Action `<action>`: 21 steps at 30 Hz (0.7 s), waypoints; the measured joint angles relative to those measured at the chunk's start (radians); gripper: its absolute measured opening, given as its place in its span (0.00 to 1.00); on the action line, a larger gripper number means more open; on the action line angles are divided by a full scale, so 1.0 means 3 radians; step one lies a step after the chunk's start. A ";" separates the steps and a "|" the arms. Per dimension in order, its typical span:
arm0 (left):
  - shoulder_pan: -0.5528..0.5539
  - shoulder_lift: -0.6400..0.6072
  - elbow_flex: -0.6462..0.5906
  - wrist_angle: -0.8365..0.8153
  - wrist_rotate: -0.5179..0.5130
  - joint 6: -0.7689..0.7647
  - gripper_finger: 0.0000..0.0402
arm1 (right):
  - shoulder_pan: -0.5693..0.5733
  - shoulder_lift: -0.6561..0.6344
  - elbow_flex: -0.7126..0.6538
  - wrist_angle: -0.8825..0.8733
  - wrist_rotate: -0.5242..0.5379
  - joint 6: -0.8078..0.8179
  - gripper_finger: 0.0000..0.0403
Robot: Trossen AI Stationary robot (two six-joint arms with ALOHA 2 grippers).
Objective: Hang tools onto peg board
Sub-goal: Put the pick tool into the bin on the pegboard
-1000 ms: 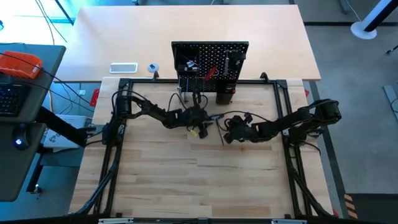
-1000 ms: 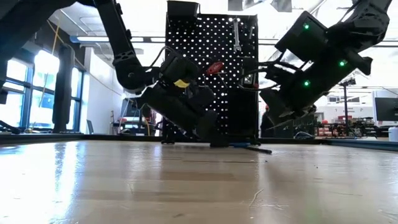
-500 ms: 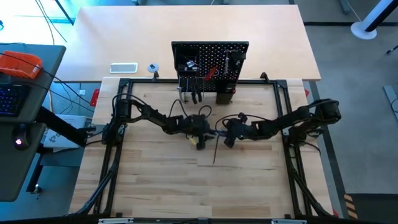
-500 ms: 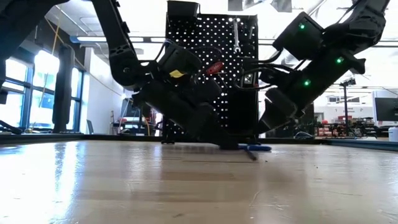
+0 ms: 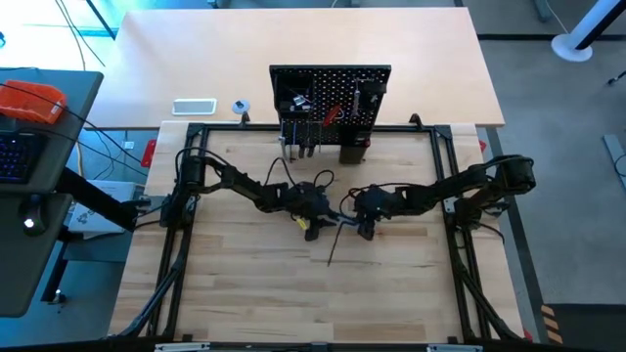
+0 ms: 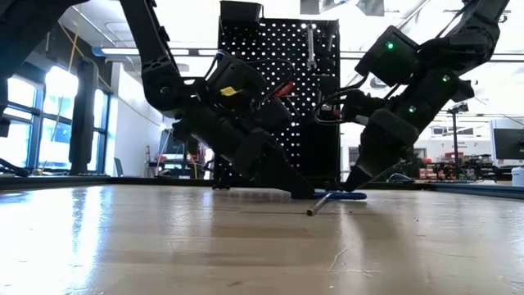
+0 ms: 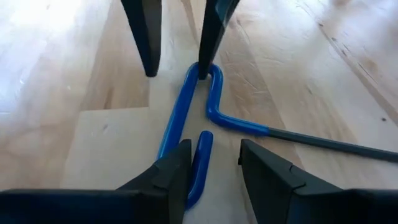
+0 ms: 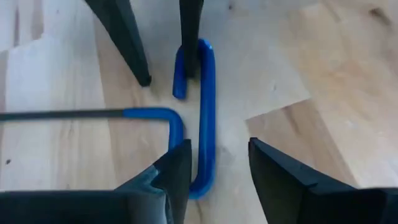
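Your table (image 5: 245,284) is mostly bare wood, with the peg board (image 5: 331,103) standing upright at its far edge, several tools already hung on it. Both arms meet in the middle of the table, well in front of the board. The hex key (image 7: 193,124) lies flat on the wood between them: a blue looped handle with a thin dark shaft running off toward the near side.

Your left gripper (image 7: 211,163) has its fingers spread, straddling one end of the blue loop without pinching it. Your right gripper (image 8: 214,163) faces it from the other side, fingers also apart, over the opposite end of the same loop.

Expect the key to be light, rigid and slick on its coated handle. I'd take hold across the blue loop, where there is the most width to grip; the thin shaft would likely twist or slip.
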 joint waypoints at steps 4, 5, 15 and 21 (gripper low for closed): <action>-0.0011 -0.0186 -0.0021 -0.0123 -0.0007 0.0070 0.32 | 0.0000 0.0000 0.0004 -0.0163 -0.0029 0.0029 0.36; -0.0012 -0.0233 -0.0023 -0.0170 -0.0036 0.0099 0.32 | 0.0000 -0.0001 0.0011 -0.0216 -0.0013 0.0030 0.36; -0.0100 -0.0486 -0.0014 -0.0579 -0.0593 0.0137 0.33 | 0.0200 0.0003 0.0006 -0.0237 0.0082 0.0259 0.29; -0.0159 -0.0457 -0.0006 -0.0773 -0.0794 0.0036 0.33 | 0.0306 0.0004 0.0005 -0.0282 0.0179 0.0492 0.25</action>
